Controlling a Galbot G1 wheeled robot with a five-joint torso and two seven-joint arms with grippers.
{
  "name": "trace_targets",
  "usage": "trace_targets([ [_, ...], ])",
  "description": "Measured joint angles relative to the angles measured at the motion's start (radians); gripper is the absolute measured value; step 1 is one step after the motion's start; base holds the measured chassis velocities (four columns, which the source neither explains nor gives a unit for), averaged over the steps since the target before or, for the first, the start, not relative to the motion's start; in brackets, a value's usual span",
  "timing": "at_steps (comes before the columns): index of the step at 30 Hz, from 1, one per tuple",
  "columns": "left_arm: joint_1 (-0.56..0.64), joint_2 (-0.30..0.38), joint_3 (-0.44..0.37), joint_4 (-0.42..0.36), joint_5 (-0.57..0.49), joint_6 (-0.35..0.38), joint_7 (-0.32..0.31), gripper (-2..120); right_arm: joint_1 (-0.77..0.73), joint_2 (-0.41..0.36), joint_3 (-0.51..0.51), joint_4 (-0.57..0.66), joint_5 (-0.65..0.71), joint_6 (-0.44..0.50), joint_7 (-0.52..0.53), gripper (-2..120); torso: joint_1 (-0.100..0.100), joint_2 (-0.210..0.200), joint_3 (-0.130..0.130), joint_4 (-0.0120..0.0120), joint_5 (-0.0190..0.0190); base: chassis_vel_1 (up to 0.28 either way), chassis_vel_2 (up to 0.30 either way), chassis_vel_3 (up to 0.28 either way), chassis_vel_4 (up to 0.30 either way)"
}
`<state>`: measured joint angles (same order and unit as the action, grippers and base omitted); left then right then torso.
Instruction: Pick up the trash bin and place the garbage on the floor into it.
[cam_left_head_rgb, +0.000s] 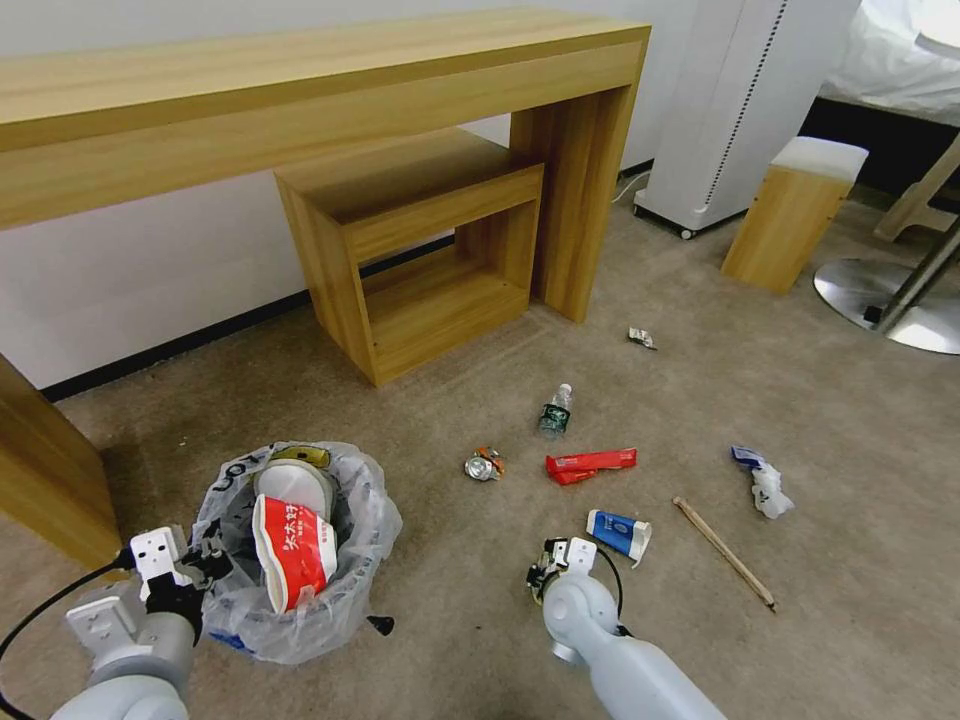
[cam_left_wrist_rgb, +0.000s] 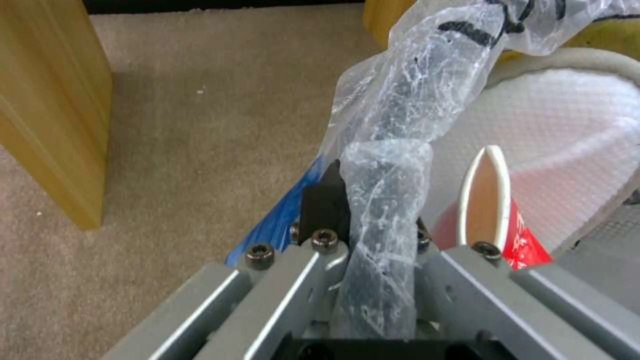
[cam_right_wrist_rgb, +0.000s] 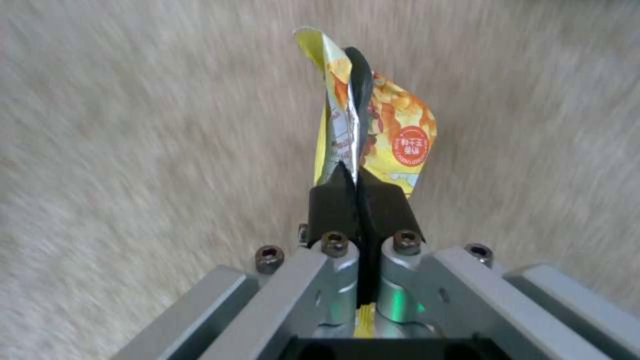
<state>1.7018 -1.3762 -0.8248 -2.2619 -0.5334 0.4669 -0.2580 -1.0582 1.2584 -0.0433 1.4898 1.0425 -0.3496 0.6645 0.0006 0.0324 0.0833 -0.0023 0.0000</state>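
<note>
The trash bin (cam_left_head_rgb: 300, 600), lined with a crinkled plastic bag (cam_left_wrist_rgb: 400, 115), stands on the beige floor (cam_left_head_rgb: 450, 620) at the near left. It holds a red carton (cam_left_head_rgb: 293, 565) and a white slipper (cam_left_wrist_rgb: 567, 125). My left gripper (cam_left_wrist_rgb: 373, 200) is shut on the bin's bagged rim, at its near-left side (cam_left_head_rgb: 205, 570). My right gripper (cam_right_wrist_rgb: 360, 185) is shut on a yellow snack wrapper (cam_right_wrist_rgb: 397, 140), a little above the carpet near the middle (cam_left_head_rgb: 548, 572). Garbage lies beyond it: a crushed can (cam_left_head_rgb: 484, 464), a red carton (cam_left_head_rgb: 590, 463), a green-labelled bottle (cam_left_head_rgb: 555, 410), a blue-white packet (cam_left_head_rgb: 618, 533), a wooden stick (cam_left_head_rgb: 724, 552).
Another white-blue packet (cam_left_head_rgb: 762, 482) and a small wrapper (cam_left_head_rgb: 641, 338) lie farther right. A long wooden desk (cam_left_head_rgb: 300, 90) with an open wooden cube (cam_left_head_rgb: 420, 260) under it lines the wall. A white-topped stool (cam_left_head_rgb: 795, 210), a white appliance (cam_left_head_rgb: 740, 110) and a metal base (cam_left_head_rgb: 890, 300) stand at the right.
</note>
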Motion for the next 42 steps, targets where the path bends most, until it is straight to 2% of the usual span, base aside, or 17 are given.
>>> trace_targets([
  [3,0.002,-0.001,-0.002,0.007,0.004,-0.001,0.0,1,-0.03,-0.094,0.022,0.104,-0.017,0.064,-0.085,0,0.0,0.0,0.0,-0.0001,0.0002,0.0,0.0,0.0,0.0],
  [4,0.002,-0.001,-0.002,0.007,0.004,-0.001,0.0,1,-0.03,-0.094,0.022,0.104,-0.017,0.064,-0.085,0,0.0,0.0,0.0,-0.0001,0.0002,0.0,0.0,0.0,0.0],
  [7,0.005,-0.001,-0.003,0.01,0.007,-0.001,0.0,1,-0.043,-0.23,0.039,0.244,-0.045,0.199,-0.23,0,0.0,0.0,0.0,-0.0004,-0.0003,0.0,0.0,0.0,0.0],
  [8,0.005,-0.001,-0.003,0.01,0.007,-0.001,0.0,1,-0.043,-0.23,0.039,0.244,-0.045,0.199,-0.23,0,0.0,0.0,0.0,-0.0004,-0.0003,0.0,0.0,0.0,0.0],
  [12,0.008,-0.005,0.0,0.003,0.012,0.001,0.0,1,0.029,-0.34,0.013,0.366,-0.055,0.384,-0.442,0,0.0,0.0,0.0,0.0,0.0001,0.0,0.0,0.0,0.0],
  [13,0.008,-0.005,0.0,0.003,0.012,0.001,0.0,1,0.029,-0.34,0.013,0.366,-0.055,0.384,-0.442,0,0.0,0.0,0.0,0.0,0.0001,0.0,0.0,0.0,0.0],
  [19,0.007,-0.004,0.008,-0.009,0.016,0.009,0.0,1,0.233,-0.434,-0.095,0.421,-0.003,0.517,-0.689,0,0.0,0.0,0.0,0.0003,0.0002,0.0,0.0,0.0,0.0],
  [20,0.007,-0.004,0.008,-0.009,0.016,0.009,0.0,1,0.233,-0.434,-0.095,0.421,-0.003,0.517,-0.689,0,0.0,0.0,0.0,0.0003,0.0002,0.0,0.0,0.0,0.0],
  [23,0.002,0.001,0.017,-0.013,0.014,0.019,0.0,1,0.404,-0.487,-0.25,0.43,0.056,0.552,-0.812,0,0.0,0.0,0.0,0.0,-0.0002,0.0,0.0,0.0,0.0],
  [24,0.002,0.001,0.017,-0.013,0.014,0.019,0.0,1,0.404,-0.487,-0.25,0.43,0.056,0.552,-0.812,0,0.0,0.0,0.0,0.0,-0.0002,0.0,0.0,0.0,0.0],
  [27,0.002,-0.006,0.02,-0.025,0.016,0.023,0.0,1,0.543,-0.487,-0.438,0.424,0.096,0.566,-0.858,0,0.0,0.0,0.0,0.0002,0.0002,0.0,0.0,0.0,0.0],
  [29,0.002,-0.008,0.02,-0.026,0.016,0.024,0.0,1,0.558,-0.485,-0.461,0.423,0.102,0.565,-0.858,0,0.0,0.0,0.0,0.0003,-0.0001,0.0,0.0,0.0,0.0],
  [30,0.001,-0.013,0.021,-0.031,0.017,0.026,0.0,1,0.621,-0.466,-0.562,0.421,0.125,0.553,-0.848,0,0.0,0.0,0.0,0.0,-0.0001,0.0,0.0,0.0,0.0],
  [32,0.001,-0.017,0.021,-0.035,0.019,0.027,0.0,1,0.696,-0.438,-0.664,0.416,0.145,0.531,-0.801,0,0.0,0.0,0.0,0.0,-0.0001,0.0,0.0,0.0,0.0],
  [33,0.001,-0.017,0.021,-0.035,0.019,0.027,0.0,1,0.696,-0.438,-0.664,0.416,0.145,0.531,-0.801,0,0.0,0.0,0.0,0.0,-0.0001,0.0,0.0,0.0,0.0],
  [35,0.002,-0.022,0.021,-0.039,0.02,0.027,0.0,1,0.769,-0.396,-0.767,0.401,0.169,0.51,-0.726,0,0.0,0.0,0.0,0.0002,-0.0001,0.0,0.0,0.0,0.0],
  [42,-0.001,-0.034,0.018,-0.044,0.02,0.026,0.001,1,0.825,-0.306,-0.892,0.348,0.185,0.45,-0.598,0,0.0,0.0,0.0,0.0,-0.0003,0.0,0.0,0.0,0.0],
])
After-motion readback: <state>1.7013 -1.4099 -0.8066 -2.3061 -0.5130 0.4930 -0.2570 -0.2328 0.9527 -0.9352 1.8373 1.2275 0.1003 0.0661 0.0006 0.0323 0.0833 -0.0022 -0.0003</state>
